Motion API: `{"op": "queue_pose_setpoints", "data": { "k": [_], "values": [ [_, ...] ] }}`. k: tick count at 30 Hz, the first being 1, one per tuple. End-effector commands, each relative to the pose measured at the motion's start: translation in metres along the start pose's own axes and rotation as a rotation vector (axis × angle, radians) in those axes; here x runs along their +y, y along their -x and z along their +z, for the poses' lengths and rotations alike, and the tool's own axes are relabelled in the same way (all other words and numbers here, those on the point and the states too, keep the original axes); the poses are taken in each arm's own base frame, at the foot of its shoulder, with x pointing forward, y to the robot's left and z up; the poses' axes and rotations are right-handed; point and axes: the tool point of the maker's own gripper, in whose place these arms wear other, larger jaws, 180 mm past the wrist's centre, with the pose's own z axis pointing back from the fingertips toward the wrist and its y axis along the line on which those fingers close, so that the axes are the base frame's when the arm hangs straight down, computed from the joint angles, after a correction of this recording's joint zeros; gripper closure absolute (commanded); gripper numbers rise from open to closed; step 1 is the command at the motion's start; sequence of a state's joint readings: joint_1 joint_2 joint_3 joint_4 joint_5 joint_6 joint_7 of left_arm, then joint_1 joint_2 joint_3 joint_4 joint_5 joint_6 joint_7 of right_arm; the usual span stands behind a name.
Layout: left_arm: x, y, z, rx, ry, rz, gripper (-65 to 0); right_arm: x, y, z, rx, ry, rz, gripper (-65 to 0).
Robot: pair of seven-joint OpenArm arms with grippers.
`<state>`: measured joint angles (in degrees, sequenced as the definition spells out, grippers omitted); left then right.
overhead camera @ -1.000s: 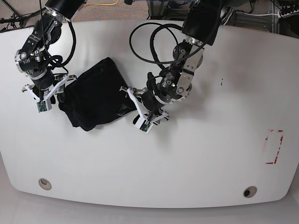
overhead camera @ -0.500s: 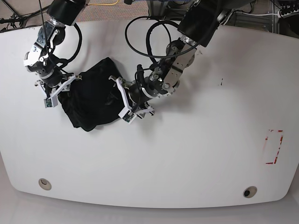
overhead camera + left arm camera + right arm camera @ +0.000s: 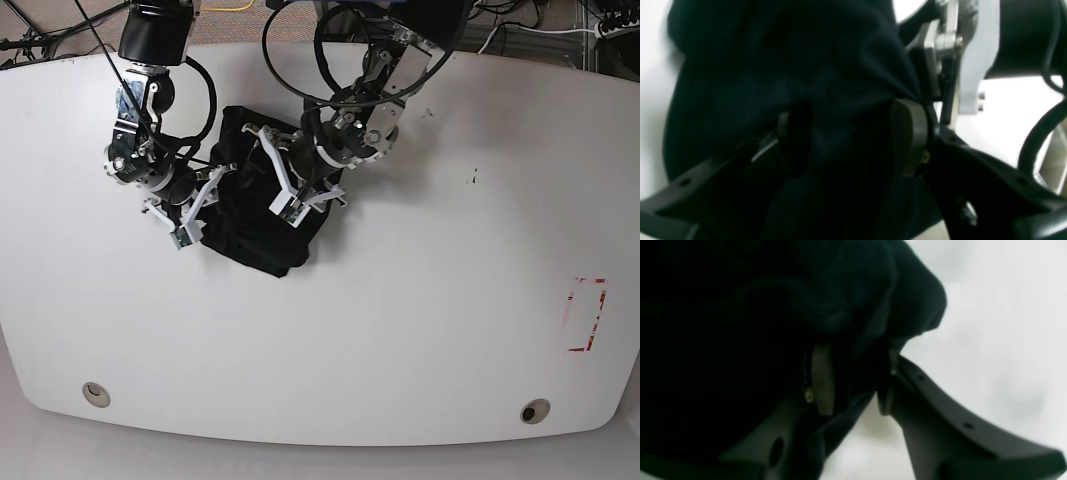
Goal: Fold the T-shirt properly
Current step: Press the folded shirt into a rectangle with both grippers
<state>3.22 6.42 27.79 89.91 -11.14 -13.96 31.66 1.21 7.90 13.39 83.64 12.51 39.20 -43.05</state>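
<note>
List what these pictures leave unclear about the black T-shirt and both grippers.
- Base view: the T-shirt is a dark bundle; its sleeves, collar and fold lines are lost in black.
- Left wrist view: cloth lies below the left gripper; the shirt's lower part is cut off by the edge.
- Right wrist view: blurred and dark; the right gripper has cloth between its fingers, layers uncountable.

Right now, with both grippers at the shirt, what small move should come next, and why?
Probably lower the right gripper to lay the held cloth flat. The left gripper is part open and only the right gripper pinches a fold of the shirt, which sits bunched on the table, not yet a neat fold.
</note>
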Motion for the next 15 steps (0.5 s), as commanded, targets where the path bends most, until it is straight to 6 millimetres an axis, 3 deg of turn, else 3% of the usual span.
{"op": "queue_pose_setpoints", "data": {
  "k": [1, 9, 15],
  "values": [
    [-0.003, -0.022, 0.018, -0.075, 0.005, -0.005, -35.4, 0.020, -0.016, -0.007, -0.014, -0.053, 0.066, -18.9],
    [0.016, -0.015, 0.062, -0.088, -0.070, -0.028, -30.8, 0.072, -0.027, -0.019, -0.019, -0.164, 0.162, -18.9],
    [0.034, -0.013, 0.079, -0.087, -0.119, -0.047, -30.7, 0.085, -0.040, -0.018, -0.059, -0.177, 0.167, -18.9]
  ]
}}
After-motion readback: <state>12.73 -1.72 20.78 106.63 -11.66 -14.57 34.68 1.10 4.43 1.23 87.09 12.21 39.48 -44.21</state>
